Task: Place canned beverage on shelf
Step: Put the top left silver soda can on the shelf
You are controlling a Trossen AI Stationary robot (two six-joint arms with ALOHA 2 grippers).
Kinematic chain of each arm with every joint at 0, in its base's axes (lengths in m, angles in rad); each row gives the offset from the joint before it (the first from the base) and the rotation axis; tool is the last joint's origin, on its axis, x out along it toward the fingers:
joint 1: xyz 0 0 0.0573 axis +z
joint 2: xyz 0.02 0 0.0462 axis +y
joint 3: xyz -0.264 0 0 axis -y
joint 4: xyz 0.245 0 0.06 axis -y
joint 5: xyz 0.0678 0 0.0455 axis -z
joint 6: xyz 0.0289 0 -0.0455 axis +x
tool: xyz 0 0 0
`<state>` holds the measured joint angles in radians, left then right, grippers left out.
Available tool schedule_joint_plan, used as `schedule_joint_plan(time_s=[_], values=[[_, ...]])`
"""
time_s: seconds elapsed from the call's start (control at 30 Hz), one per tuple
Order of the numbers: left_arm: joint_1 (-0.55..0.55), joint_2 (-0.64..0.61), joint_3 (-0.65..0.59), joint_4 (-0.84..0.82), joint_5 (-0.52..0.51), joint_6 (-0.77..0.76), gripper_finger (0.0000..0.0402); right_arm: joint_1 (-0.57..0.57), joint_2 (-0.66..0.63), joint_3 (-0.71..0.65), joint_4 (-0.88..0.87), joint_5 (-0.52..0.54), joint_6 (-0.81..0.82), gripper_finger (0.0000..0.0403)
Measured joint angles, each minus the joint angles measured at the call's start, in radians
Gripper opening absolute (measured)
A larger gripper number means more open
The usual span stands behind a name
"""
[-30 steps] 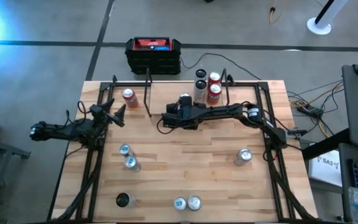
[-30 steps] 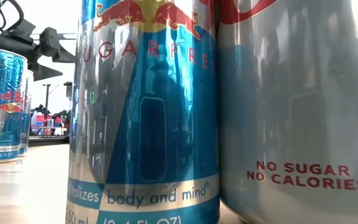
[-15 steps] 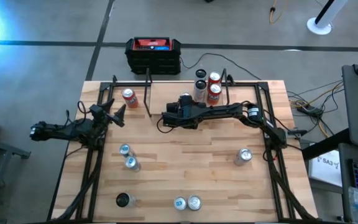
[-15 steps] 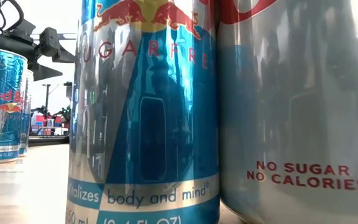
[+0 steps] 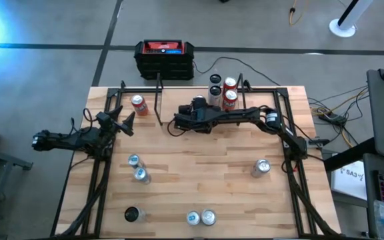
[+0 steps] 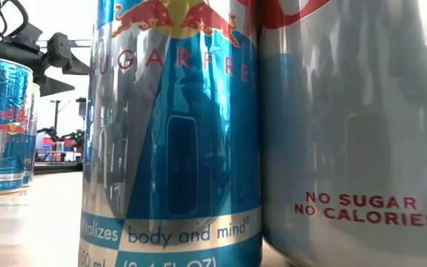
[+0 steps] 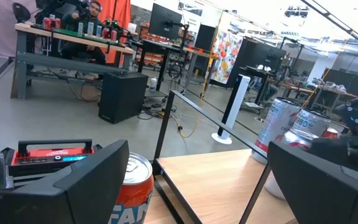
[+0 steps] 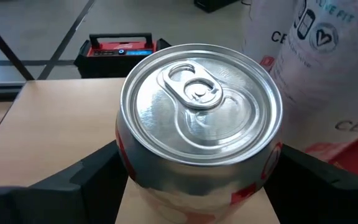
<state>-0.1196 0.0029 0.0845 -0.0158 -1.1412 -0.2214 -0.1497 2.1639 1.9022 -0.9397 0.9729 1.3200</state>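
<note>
silver-topped can (image 8: 199, 124) is clamped between the right gripper (image 5: 195, 115) fingers (image 8: 79, 180), over the shelf (image 5: 259, 92) area by other cans (image 5: 223, 92). rigid, smooth, likely slippery; best gripped mid-body. left gripper (image 5: 122, 121) is parked apart, empty.

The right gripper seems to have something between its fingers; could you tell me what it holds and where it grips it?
The right gripper holds a silver-topped can by its sides, just below the rim.
</note>
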Motion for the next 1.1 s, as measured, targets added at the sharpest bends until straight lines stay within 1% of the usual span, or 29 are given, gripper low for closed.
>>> schedule_joint_plan(time_s=[0.37, 1.1], values=[[0.0, 0.0, 0.0, 0.0, 0.0, 0.0, 0.0368, -0.003, 0.0, 0.0, 0.034, -0.006, -0.062, 0.0304], [0.0, 0.0, 0.0, 0.0, 0.0, 0.0, 0.0368, 0.018, 0.0, 0.002, 0.037, -0.006, -0.064, 0.0311]])
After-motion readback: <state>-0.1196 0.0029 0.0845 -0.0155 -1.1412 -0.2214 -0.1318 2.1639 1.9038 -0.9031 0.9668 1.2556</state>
